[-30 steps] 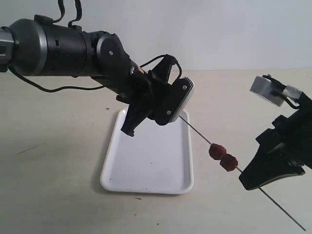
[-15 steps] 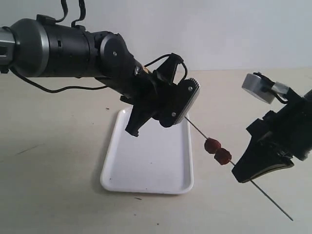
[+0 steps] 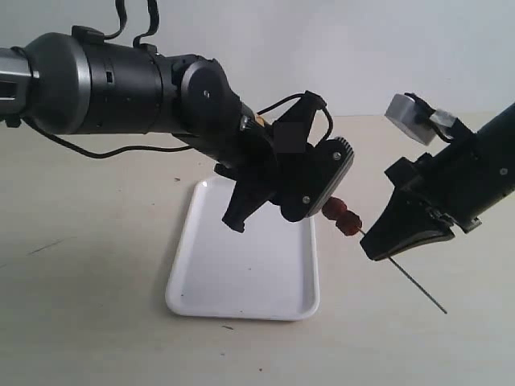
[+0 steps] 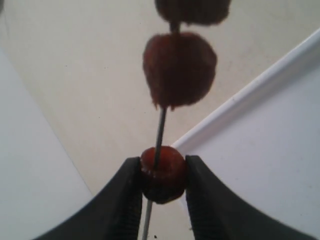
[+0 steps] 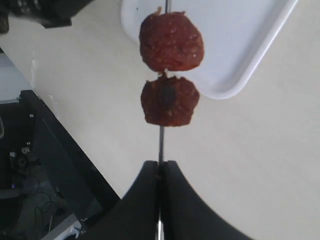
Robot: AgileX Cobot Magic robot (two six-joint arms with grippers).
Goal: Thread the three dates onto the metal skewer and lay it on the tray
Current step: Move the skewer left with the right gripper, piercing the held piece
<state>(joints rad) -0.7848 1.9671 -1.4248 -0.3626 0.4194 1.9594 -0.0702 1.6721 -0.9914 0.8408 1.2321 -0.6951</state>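
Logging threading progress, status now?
Left tool clamps third date, skewer at it, piercing unclear. Right tool shut on skewer; two dates threaded. Tray empty, nothing in the way.

Between left hand (image 4: 162, 174) and right hand (image 5: 160, 169), skewer (image 3: 414, 280) with dates (image 3: 342, 218), beside tray (image 3: 241, 277)

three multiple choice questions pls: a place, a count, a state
1. Where is the thin grey metal skewer? A lying flat, let go B held aloft by the black right end effector C bent
2. How many wrinkled red-brown dates sit ungripped on it? A two B none C five
3. The black left end effector is A wide open, empty B shut on a third date C out of view
B: shut jaws pinch it. A: the right wrist view shows two. B: its fingers squeeze it.
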